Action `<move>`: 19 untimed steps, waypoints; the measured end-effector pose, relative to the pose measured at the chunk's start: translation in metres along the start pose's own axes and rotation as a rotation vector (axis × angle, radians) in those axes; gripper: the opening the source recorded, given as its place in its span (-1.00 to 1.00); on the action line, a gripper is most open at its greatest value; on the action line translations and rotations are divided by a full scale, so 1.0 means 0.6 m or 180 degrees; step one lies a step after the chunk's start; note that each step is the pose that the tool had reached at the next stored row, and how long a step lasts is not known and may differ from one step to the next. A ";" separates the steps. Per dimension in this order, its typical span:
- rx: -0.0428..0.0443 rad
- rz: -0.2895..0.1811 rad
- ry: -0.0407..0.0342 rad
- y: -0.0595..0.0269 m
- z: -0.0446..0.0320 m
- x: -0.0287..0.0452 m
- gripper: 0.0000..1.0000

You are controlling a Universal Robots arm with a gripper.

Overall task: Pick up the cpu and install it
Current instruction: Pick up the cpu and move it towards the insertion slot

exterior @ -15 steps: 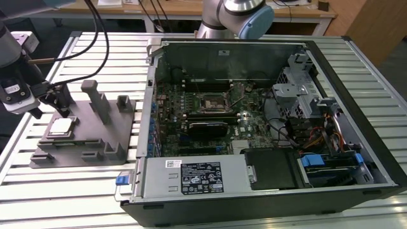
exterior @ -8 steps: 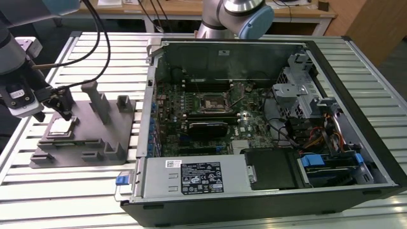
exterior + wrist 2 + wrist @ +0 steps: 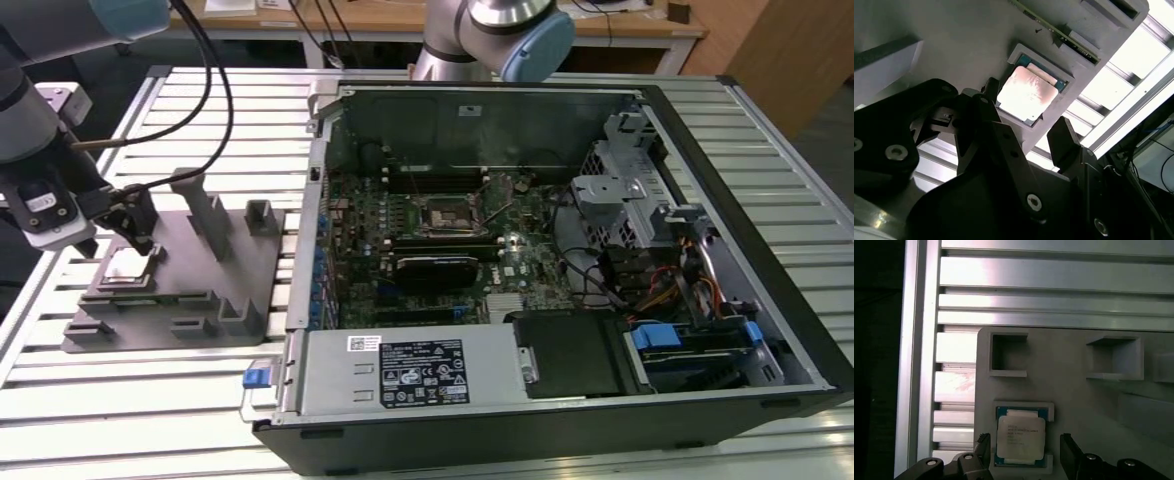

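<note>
The cpu (image 3: pixel 128 265) is a small square chip with a pale silver top, lying flat in a recess of the grey fixture (image 3: pixel 200 290) at the exterior view's left. Both wrist views show the cpu (image 3: pixel 1026 94) (image 3: pixel 1020 438) seated in its pocket. My gripper (image 3: pixel 134 240) hangs just above it, open, with one black finger (image 3: pixel 991 102) on one side of the chip and the other finger (image 3: pixel 1064 140) on the opposite side. The fingers (image 3: pixel 1070 455) straddle the chip without closing on it. The black socket (image 3: pixel 445 212) sits in the middle of the motherboard inside the open computer case.
The open computer case (image 3: pixel 694 140) fills the exterior view's right, with its power supply (image 3: pixel 400 370) along the near side and drive cages (image 3: pixel 627 190) at the right. Upright grey posts (image 3: pixel 207 215) rise from the fixture beside the gripper. Everything rests on a slatted aluminium table (image 3: pixel 134 420).
</note>
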State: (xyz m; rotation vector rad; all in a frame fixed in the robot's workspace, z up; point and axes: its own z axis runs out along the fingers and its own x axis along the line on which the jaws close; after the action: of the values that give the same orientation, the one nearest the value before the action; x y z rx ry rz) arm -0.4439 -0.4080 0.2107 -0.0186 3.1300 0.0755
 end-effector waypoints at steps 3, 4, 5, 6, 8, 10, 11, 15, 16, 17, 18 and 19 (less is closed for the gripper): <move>-0.0002 0.0000 0.0000 0.000 0.004 0.000 0.32; -0.0002 0.0000 0.0000 0.000 0.005 0.000 0.32; -0.0002 0.0000 0.0000 0.000 0.007 0.000 0.32; -0.0002 0.0000 0.0000 0.000 0.009 0.000 0.32; -0.0002 0.0000 0.0001 -0.001 0.014 0.000 0.32; -0.0002 0.0000 0.0002 -0.001 0.018 0.000 0.32; -0.0002 0.0002 0.0002 -0.001 0.019 0.000 0.32; -0.0002 0.0032 0.0001 -0.001 0.027 0.000 0.32; -0.0001 0.0041 0.0001 -0.001 0.028 0.000 0.32; -0.0001 0.0043 0.0001 -0.001 0.028 0.000 0.32; -0.0001 0.0043 0.0001 -0.001 0.028 0.000 0.32; -0.0001 0.0044 0.0001 -0.001 0.028 0.000 0.32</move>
State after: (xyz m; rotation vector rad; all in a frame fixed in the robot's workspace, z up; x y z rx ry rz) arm -0.4440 -0.4080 0.1939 0.0030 3.1308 0.0762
